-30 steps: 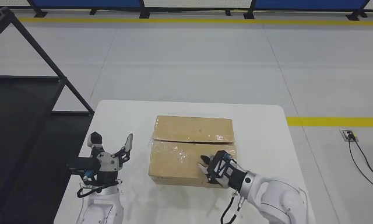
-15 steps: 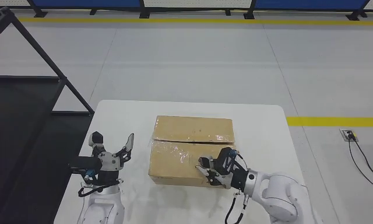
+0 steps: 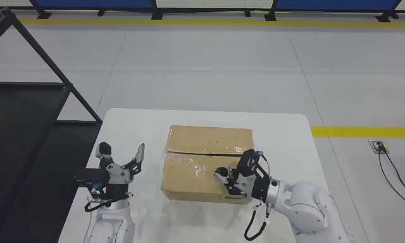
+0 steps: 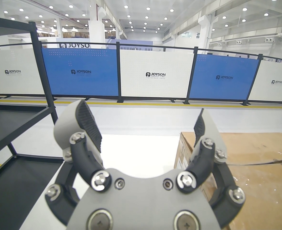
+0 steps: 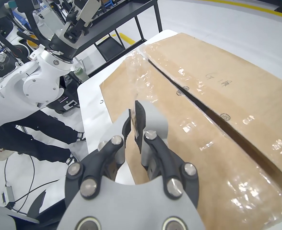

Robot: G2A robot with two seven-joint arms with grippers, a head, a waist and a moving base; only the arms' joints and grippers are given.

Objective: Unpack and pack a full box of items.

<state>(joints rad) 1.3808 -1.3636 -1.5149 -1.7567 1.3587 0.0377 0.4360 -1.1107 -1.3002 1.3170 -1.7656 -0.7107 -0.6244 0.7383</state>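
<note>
A brown cardboard box (image 3: 209, 142) with clear tape over its two top flaps stands in the middle of the white table (image 3: 285, 135). A dark gap runs between the flaps. My right gripper (image 3: 221, 176) is at the near flap, nearly shut over that flap's top face, with crinkled tape just beyond its fingertips (image 5: 137, 107). My left gripper (image 3: 122, 148) stands open and holds nothing at the table's left side, beside the box (image 4: 251, 149), its pads (image 4: 88, 123) pointing away from me. The box's contents are hidden.
A black metal rack (image 3: 31, 116) stands off the table's left side, close to the left arm (image 5: 49, 60). Bare table surface lies to the right of the box and behind it. Blue and white fence panels (image 4: 143, 75) close off the floor beyond.
My right arm's wrist has swung up and toward the far side while its gripper stays on the near flap. The left arm has not moved.
</note>
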